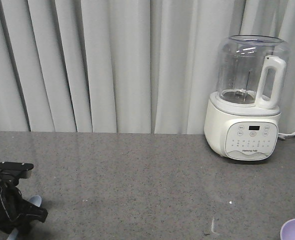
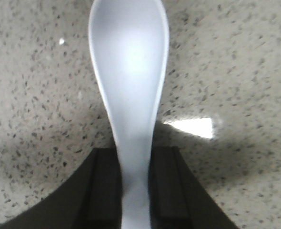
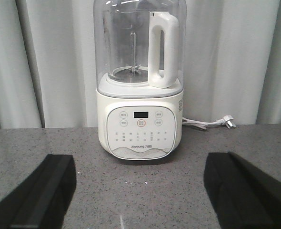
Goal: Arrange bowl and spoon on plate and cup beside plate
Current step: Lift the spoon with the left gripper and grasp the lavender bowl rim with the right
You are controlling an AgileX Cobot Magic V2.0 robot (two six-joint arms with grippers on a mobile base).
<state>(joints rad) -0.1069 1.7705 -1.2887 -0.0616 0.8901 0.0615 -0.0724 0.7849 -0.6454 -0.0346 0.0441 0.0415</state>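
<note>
We've got the small pale blue plastic spoon pinched by its handle in the left end effector. The two dark fingers are drawn in narrow on either side of it, and the scoop points straight ahead over the grey speckled table. A grip on the handle makes sense to us, since it leaves the scoop free to go down first on the plate. We cannot tell from here whether the scoop is clear of the table or brushing it.

On the other side, the right end effector is spread wide and holds nothing. It is aimed at the white blender with the clear jug, which stands in front of the pale grey curtain. We reckon it is simply out of the way.

The small round lavender plastic bowl peeks in at the near right corner of the front view, well apart from the spoon and the left end effector. Neither the plate nor the cup shows in any view.
</note>
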